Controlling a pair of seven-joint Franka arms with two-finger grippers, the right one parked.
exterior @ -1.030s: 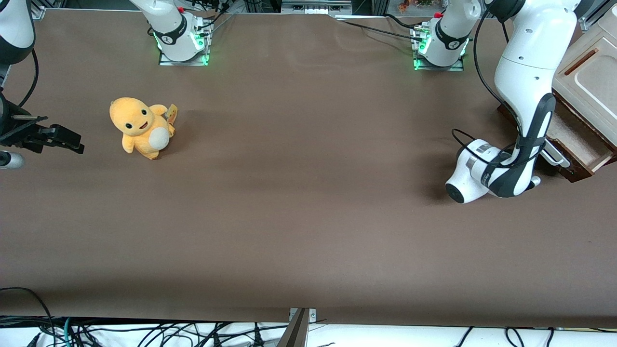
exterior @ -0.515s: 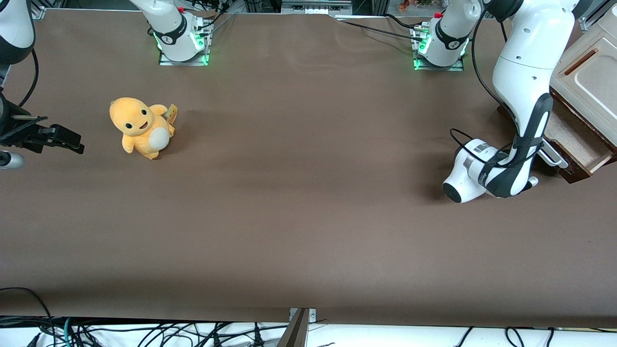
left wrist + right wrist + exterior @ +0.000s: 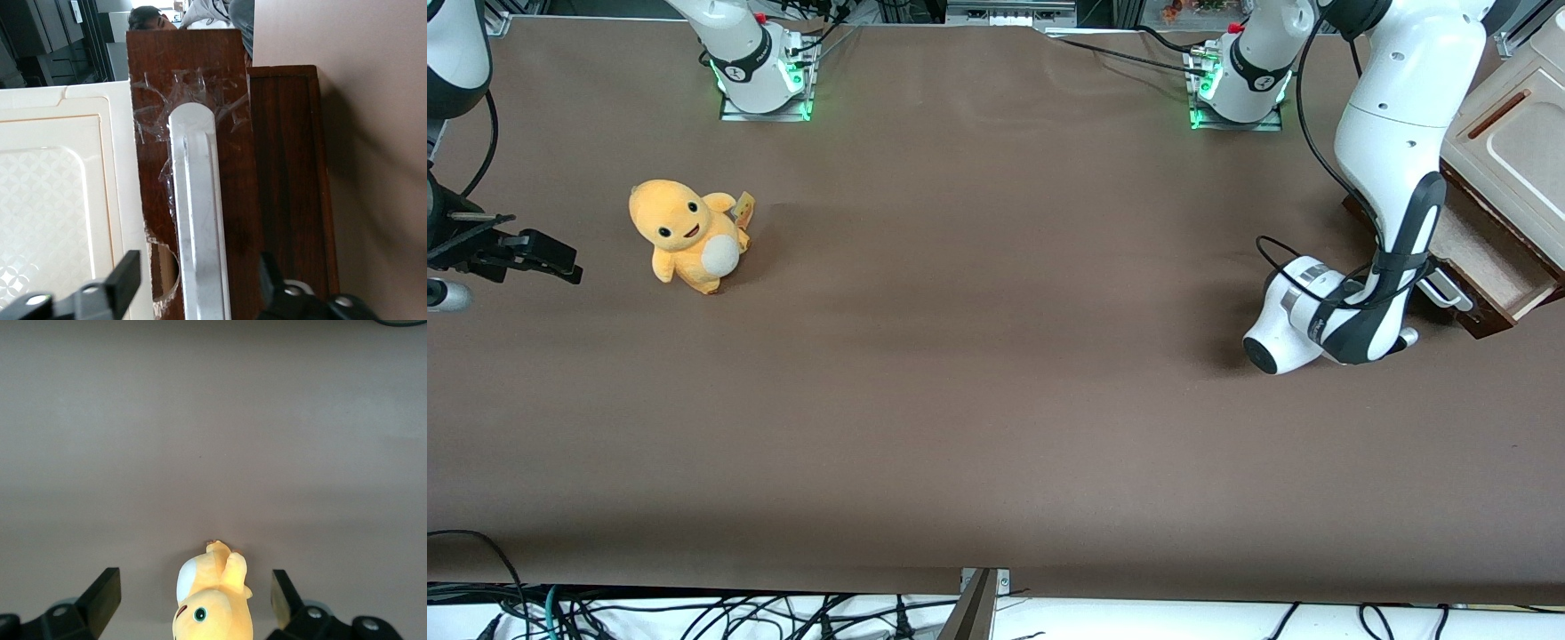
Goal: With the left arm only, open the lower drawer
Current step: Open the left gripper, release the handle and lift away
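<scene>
The lower drawer [image 3: 1489, 258] is dark-brown wood and stands partly pulled out of the cabinet at the working arm's end of the table, its pale inside showing. Its white bar handle [image 3: 1449, 292] faces the left arm [image 3: 1392, 160]. The arm's wrist is low over the table in front of the drawer and hides the gripper in the front view. In the left wrist view the gripper [image 3: 200, 280] is open, with one black fingertip [image 3: 127, 277] on each side of the handle [image 3: 197, 200] on the drawer front [image 3: 233, 133], not pressing it.
The cream cabinet top [image 3: 1520, 151] overhangs the drawer. A yellow plush toy [image 3: 689, 236] sits toward the parked arm's end of the table. Two white pedestals with green-lit bases [image 3: 765, 80] [image 3: 1240, 84] stand at the table's edge farthest from the front camera.
The left arm's wrist has shifted slightly toward the parked arm's end, and the drawer front and handle have come out a little with it. The left gripper has been opening over the last half second.
</scene>
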